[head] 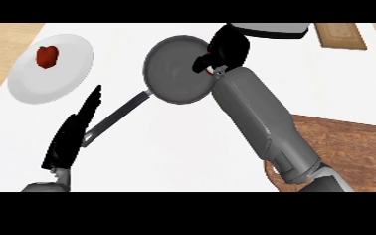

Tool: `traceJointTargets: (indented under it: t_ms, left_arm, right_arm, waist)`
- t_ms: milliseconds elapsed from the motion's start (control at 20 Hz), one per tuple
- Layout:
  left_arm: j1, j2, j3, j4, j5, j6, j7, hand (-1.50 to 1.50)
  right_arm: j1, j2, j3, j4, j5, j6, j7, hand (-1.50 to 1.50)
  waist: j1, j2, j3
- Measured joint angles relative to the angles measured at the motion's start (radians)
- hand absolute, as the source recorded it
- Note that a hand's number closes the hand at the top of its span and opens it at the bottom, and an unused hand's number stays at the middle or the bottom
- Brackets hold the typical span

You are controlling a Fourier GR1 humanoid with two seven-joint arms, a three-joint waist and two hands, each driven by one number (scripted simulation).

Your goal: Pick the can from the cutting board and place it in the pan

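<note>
A grey pan (170, 68) with a long handle lies at the counter's middle. My right hand (226, 50) hangs over the pan's right rim, fingers curled round a small thing with red and white showing below them, the can (217, 70); most of it is hidden by the hand. The brown cutting board (334, 139) lies at the lower right, partly under my right forearm. At the lower left my left hand (73, 132) rests open, fingers straight and pointing up, beside the pan's handle (117, 115).
A white plate (51, 68) with a red piece of food (47, 56) sits at the upper left. A small wooden board (340, 35) lies at the top right. A grey and white object (273, 29) sits behind my right hand.
</note>
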Motion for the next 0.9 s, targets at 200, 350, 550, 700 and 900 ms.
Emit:
traceJointTargets:
  t_ms: [200,350,550,700,900]
  left_arm:
    - [-0.017,-0.008,-0.013,0.005,-0.005,-0.004,-0.002,0.00]
    - [-0.021,-0.006,-0.018,0.004,-0.005,-0.012,-0.007,0.00]
    - [-0.041,-0.013,-0.023,0.007,-0.009,-0.011,0.002,0.00]
    - [-0.049,-0.016,-0.026,0.010,-0.011,-0.011,0.009,0.00]
    - [-0.045,-0.018,-0.023,0.009,-0.015,-0.004,0.014,0.00]
  right_arm:
    - [0.000,0.001,-0.078,0.053,-0.152,-0.062,-0.046,-1.50]
    - [0.014,0.001,-0.131,0.076,-0.267,-0.128,-0.088,-1.50]
    - [-0.001,0.001,-0.175,0.092,-0.371,-0.238,-0.177,-1.50]
    - [-0.014,0.001,-0.179,0.103,-0.397,-0.353,-0.249,-1.50]
    - [-0.011,0.000,-0.196,0.116,-0.428,-0.509,-0.348,-1.50]
  waist:
    - [0.023,0.011,0.002]
    - [0.039,0.013,0.003]
    - [0.049,0.016,0.004]
    - [0.050,0.014,0.003]
    - [0.037,0.009,0.003]
